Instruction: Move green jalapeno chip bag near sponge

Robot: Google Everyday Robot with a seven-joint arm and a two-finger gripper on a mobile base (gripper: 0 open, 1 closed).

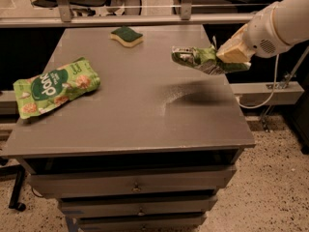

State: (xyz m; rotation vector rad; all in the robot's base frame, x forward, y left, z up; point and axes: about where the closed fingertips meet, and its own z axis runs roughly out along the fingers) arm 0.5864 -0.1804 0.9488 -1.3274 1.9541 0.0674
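Currently my arm (282, 18) reaches in from the upper right, angled down and left. The gripper (232, 52) is over the table's right edge, jaws clamped on the right end of the chip bag (195, 58). I see the bag held clear of the table (130, 120), with its shadow (198, 96) below. I count one chip bag, one sponge (126, 36) at upper centre by the far edge, and one pouch (55, 87) at left. Open tabletop lies between bag and sponge.
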